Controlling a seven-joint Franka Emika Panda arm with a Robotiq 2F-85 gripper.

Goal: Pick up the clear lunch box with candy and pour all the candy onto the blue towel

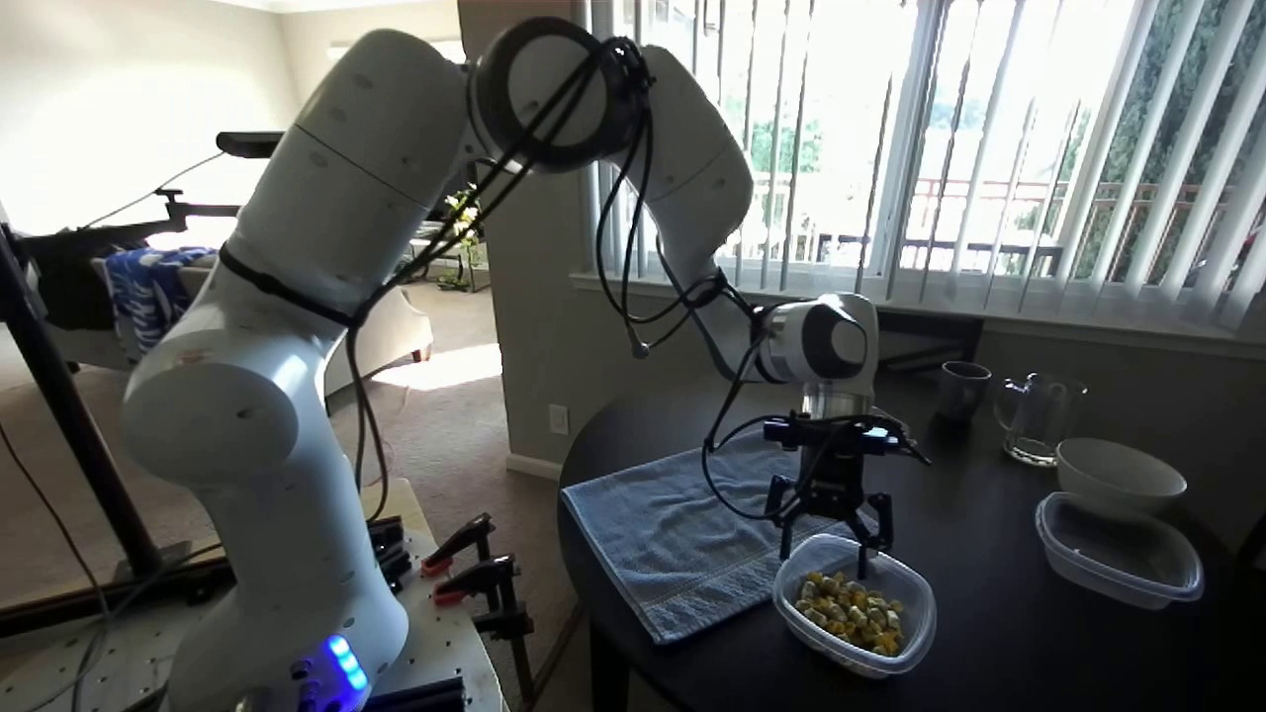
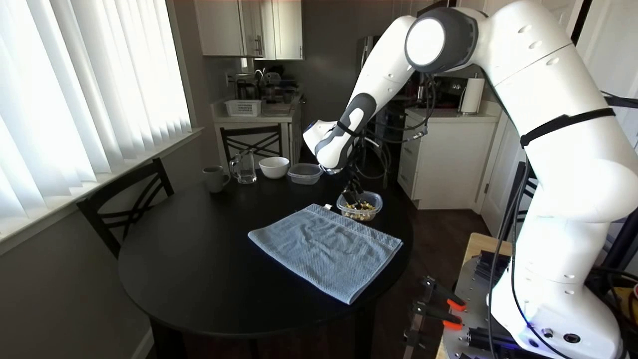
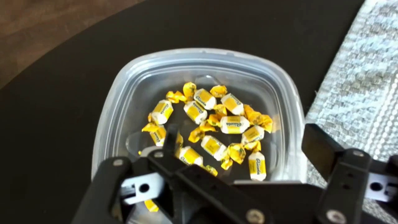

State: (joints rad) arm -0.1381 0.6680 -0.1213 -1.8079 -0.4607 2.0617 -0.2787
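Note:
The clear lunch box, seen by its rim in both exterior views (image 1: 928, 603) (image 2: 380, 202) and in the wrist view (image 3: 107, 118), sits upright on the dark table. The candy (image 1: 851, 615) (image 2: 366, 207) (image 3: 234, 125), yellow and white wrapped pieces, lies in it. The blue towel (image 1: 682, 534) (image 2: 324, 249) (image 3: 354, 105) lies flat with wrinkles beside the box. My gripper (image 1: 824, 556) (image 2: 353, 199) (image 3: 245, 143) is open and points down at the box's towel-side wall. One finger is over the inside of the box, the other outside it. The gripper hides the box's near part in the wrist view.
Another clear container (image 1: 1118, 554) (image 2: 305, 174), a white bowl (image 1: 1118, 475) (image 2: 274, 167), a glass mug (image 1: 1039, 415) (image 2: 245, 168) and a grey mug (image 1: 961, 391) (image 2: 214, 178) stand farther along the table. The table's edge (image 3: 77, 34) runs close to the lunch box.

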